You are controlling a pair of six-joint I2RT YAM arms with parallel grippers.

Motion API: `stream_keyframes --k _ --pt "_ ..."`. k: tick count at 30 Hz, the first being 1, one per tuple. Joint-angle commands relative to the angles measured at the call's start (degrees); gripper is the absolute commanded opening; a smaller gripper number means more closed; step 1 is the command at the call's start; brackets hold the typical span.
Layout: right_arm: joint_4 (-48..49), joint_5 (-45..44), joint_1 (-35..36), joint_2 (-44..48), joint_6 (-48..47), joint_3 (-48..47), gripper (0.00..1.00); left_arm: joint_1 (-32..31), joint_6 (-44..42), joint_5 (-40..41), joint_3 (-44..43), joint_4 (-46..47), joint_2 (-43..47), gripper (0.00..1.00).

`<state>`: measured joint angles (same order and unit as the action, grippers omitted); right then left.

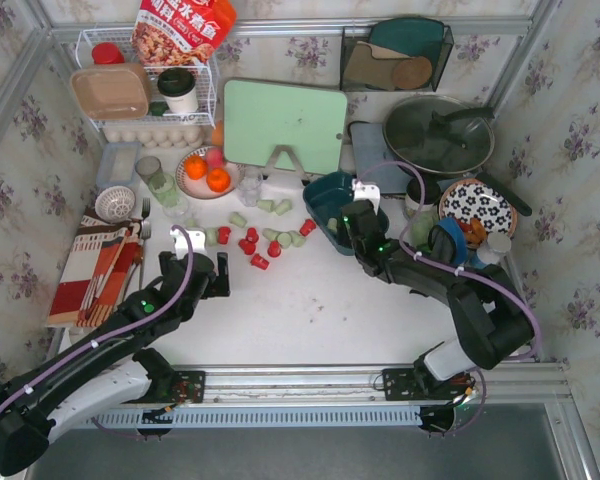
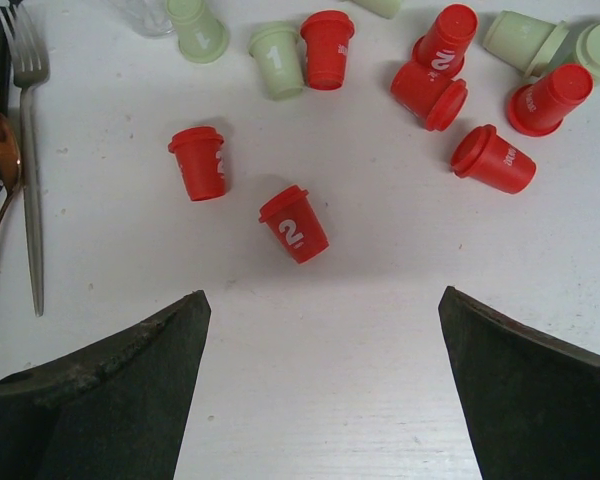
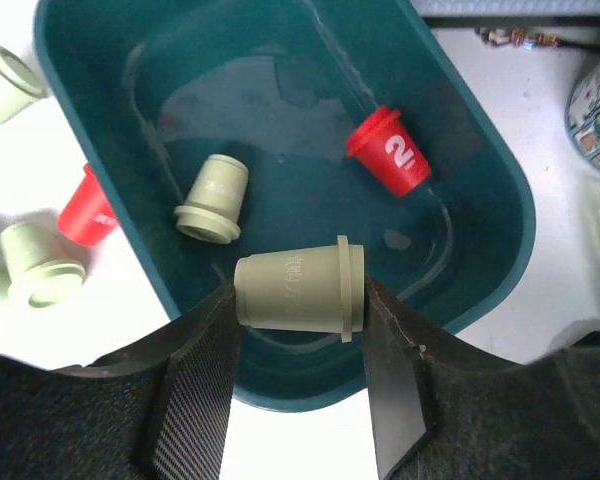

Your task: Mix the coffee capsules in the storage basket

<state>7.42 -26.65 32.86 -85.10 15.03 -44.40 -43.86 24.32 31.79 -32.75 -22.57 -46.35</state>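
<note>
Right fingers [image 3: 195, 390] pinch a green capsule [image 3: 298, 290] over the basket [image 3: 505, 190] — left fingers [image 2: 110, 400] spread wide.

Overhead view of the white table [image 1: 310, 310]: red and pale green coffee capsules [image 1: 249, 245] lie scattered in a loose band at mid-table, between the left gripper [image 1: 208, 268] and the dark teal storage basket [image 1: 318, 192]. The left gripper sits just beside the near-left end of the band, apart from the nearest red pods, while the right gripper [image 1: 352, 222] reaches over the basket's near rim and hides much of its interior. Behind the band stand a plate of oranges [image 1: 205, 172], a pale green cutting board [image 1: 285, 125] and a lidded pan [image 1: 438, 135].
</note>
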Motion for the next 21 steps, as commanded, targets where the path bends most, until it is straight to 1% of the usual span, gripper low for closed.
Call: stream_keyframes --k 1,3,8,13,17,21 --pt "0.27 3.93 -1.22 -1.55 3.00 0.29 0.42 0.09 0.61 -1.03 -0.64 1.67 -0.12 0.99" --pt "-0.04 4.76 -3.55 -2.40 3.12 0.15 0.46 0.09 0.56 -0.86 -0.72 1.46 -0.07 0.99" --pt "-0.05 6.43 -4.15 -4.04 3.10 -0.89 0.59 0.09 0.56 0.05 -0.74 0.78 0.54 0.99" --pt "-2.21 7.76 -4.12 -4.83 1.90 -3.47 0.67 0.09 0.47 0.46 -0.48 1.01 0.69 1.00" --pt "-3.32 8.84 -3.08 -2.83 -0.34 -5.06 0.67 0.09 0.47 0.21 -0.61 1.55 -0.38 0.99" --pt "-0.34 10.55 3.91 -0.65 -7.97 -6.18 0.66 0.09 0.41 0.03 -0.98 1.67 -1.55 0.99"
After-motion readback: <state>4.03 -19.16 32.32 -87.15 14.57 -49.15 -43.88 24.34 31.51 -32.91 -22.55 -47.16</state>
